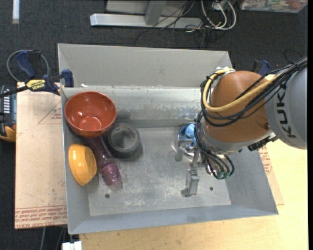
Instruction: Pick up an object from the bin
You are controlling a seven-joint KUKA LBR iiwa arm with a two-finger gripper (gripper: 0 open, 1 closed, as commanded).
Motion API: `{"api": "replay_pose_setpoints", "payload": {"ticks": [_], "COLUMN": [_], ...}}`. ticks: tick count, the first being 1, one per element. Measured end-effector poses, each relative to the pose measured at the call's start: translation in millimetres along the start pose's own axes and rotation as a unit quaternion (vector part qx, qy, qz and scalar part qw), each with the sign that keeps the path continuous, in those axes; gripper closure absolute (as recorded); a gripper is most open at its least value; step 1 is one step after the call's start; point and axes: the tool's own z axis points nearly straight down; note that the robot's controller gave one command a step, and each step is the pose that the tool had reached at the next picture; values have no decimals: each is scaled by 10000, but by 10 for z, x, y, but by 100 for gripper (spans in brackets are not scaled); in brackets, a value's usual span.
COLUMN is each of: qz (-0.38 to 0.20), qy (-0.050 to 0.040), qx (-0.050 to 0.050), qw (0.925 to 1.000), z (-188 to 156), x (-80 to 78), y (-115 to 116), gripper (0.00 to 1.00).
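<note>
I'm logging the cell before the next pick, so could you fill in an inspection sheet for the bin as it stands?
Surface: grey metal bin, floor scuffed.
Job's things: red bowl upright in the back left corner; dark tape roll beside it; yellow cup on its side by the left wall; purple glass lying next to it; small blue thing by the gripper, partly hidden by the arm.
Clutter: nothing seen.
Grippers: gripper low over the bin's right half, fingers apart, nothing between them.
Cables: black and yellow cables looped over the orange cover; loose cables behind the bin.
Surroundings: dark floor.
</note>
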Motion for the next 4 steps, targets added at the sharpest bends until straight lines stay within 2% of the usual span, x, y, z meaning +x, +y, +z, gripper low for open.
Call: {"api": "replay_pose_setpoints", "payload": {"ticks": [1,2,3,4], "qz": [11,-1663,-694,-1706], "qy": [-39,-41,-92,-55], "qx": [-3,2,-11,3], "qw": [10000,9861,9975,9853], "z": [-32,1176,1561,1240], "x": [-16,-125,-598,-822], "y": [-5,-725,-1013,-1265], "gripper": [0,0,0,0]}}
